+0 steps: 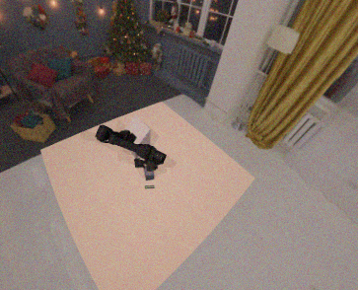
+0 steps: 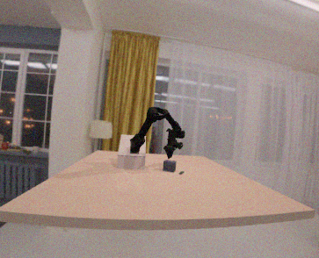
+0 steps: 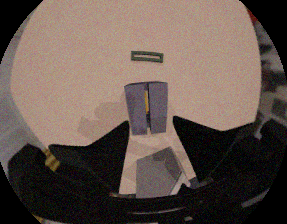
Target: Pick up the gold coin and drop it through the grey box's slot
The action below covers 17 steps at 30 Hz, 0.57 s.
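1. Near the middle of the peach table, the black arm reaches out from its white base block and bends down so the gripper hangs right above the grey box
2. On the wrist camera the gripper has its two fingers spread apart, nothing pinched between them
3. Between those fingers you look straight down on the box, and the coin shows as a thin gold sliver sitting in the slot down the middle of the lid (can't tell how deep it has gone, only the edge is visible)
4. Coin isn't touching either finger as far as I can see, it's just standing in the slot with the fingers well off to each side
5. Just past the box on the table is the little dark green holder, nothing standing in it
6. From the side camera the holder is a tiny dark speck just beside the box, on the side away from the arm's base
7. From the top camera the holder sits close to the box, which is mostly covered by the gripper, so the coin can't be made out from up there
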### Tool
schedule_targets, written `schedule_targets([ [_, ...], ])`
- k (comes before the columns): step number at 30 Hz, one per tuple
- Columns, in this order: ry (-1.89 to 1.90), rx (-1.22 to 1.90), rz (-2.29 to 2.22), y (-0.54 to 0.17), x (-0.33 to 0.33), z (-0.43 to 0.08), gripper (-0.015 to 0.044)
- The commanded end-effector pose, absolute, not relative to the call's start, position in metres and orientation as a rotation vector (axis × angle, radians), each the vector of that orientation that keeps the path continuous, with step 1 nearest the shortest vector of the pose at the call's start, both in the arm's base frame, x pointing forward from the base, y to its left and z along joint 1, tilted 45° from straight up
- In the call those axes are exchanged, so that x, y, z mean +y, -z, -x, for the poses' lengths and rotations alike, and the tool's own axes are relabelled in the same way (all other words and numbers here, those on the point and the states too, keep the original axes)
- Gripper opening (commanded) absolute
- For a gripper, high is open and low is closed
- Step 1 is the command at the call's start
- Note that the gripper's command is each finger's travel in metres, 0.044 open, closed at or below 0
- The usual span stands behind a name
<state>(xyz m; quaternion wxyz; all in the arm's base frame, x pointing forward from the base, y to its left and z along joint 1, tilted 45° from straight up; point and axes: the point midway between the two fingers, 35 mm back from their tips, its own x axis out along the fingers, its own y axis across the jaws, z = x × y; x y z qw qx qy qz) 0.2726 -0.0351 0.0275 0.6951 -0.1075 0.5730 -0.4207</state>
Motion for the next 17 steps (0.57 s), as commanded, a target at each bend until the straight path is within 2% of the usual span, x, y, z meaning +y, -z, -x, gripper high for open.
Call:
schedule_targets([
  [1,0.936,1.271,0.23,-0.033,-0.029,-0.275,0.0371],
  [4,0.937,1.274,0.236,-0.051,-0.011,-0.273,0.044],
  [17,0.939,1.275,0.24,-0.061,-0.003,-0.271,0.044],
])
